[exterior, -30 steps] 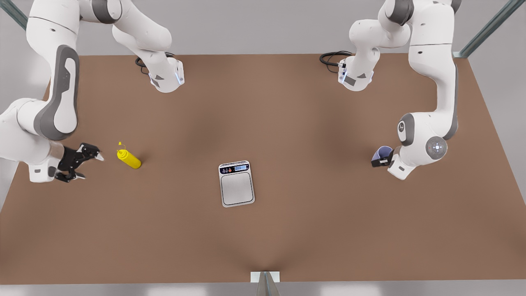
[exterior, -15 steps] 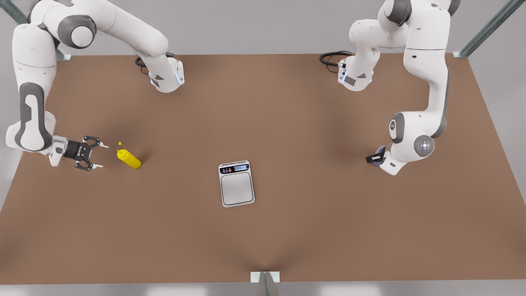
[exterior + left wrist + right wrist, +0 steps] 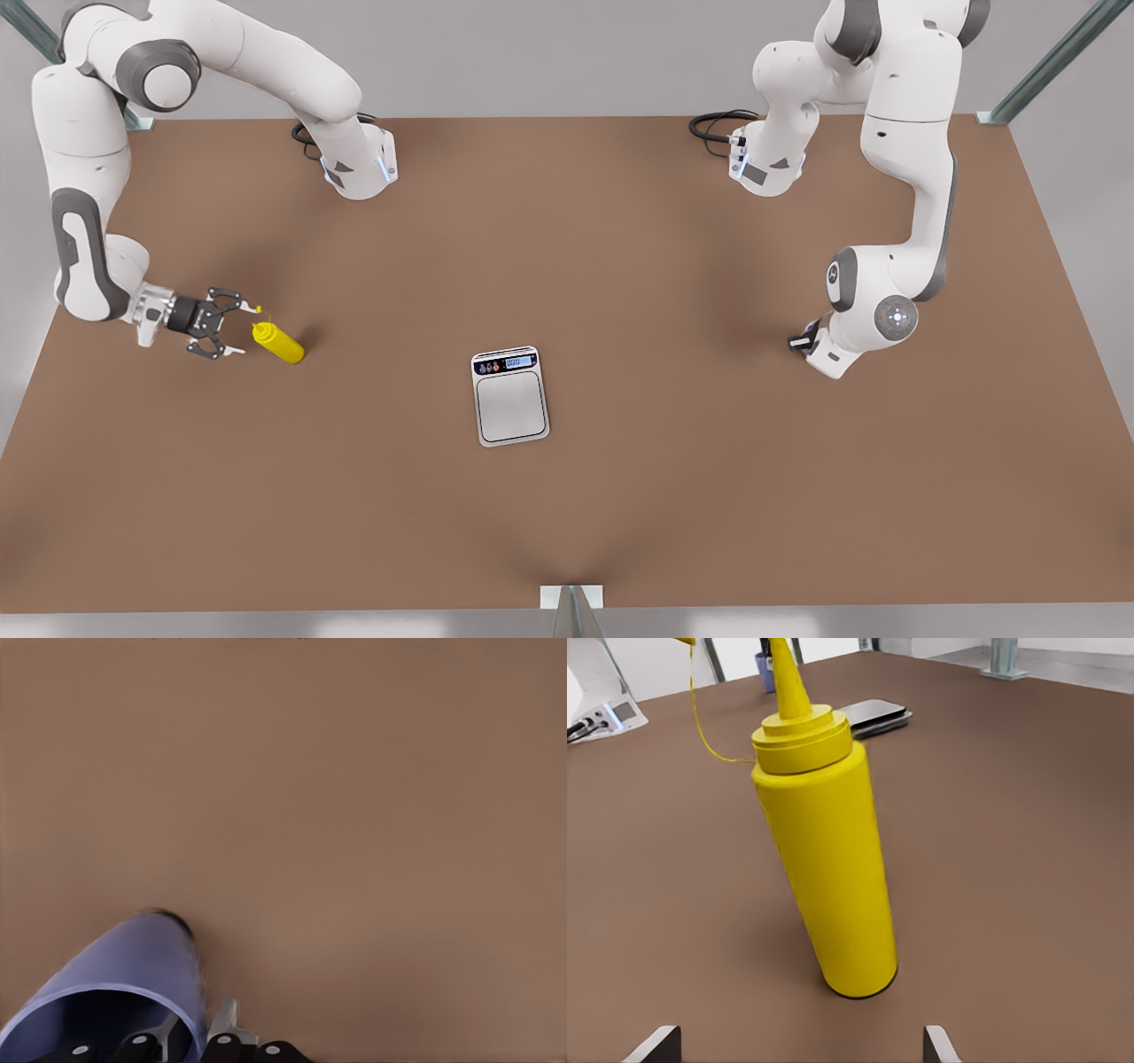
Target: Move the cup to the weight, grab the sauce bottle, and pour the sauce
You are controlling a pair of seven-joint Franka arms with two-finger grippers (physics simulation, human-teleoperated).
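The lavender-blue cup (image 3: pixel 115 979) shows in the left wrist view, with my left gripper (image 3: pixel 199 1028) shut on its rim, one finger inside the wall and one outside. In the front view that gripper (image 3: pixel 800 341) is low over the table at the front view's right, and the arm hides the cup. The weight (image 3: pixel 510 396) lies flat at the table's middle, nothing on its plate. The yellow sauce bottle (image 3: pixel 279 343) stands at the front view's left. My right gripper (image 3: pixel 235 330) is open just beside it, with the bottle (image 3: pixel 828 868) straight ahead of the fingertips (image 3: pixel 656 1043), untouched.
The brown table (image 3: pixel 673 496) is bare between the weight and the arm at the front view's right. Both arm bases (image 3: pixel 359 168) and black cables (image 3: pixel 713 124) sit at the far edge. A metal post (image 3: pixel 574 611) stands at the near edge.
My right gripper swung in toward the sauce bottle until its open fingers reached the nozzle side. My left gripper shifted toward the weight, and the cup passed under the arm.
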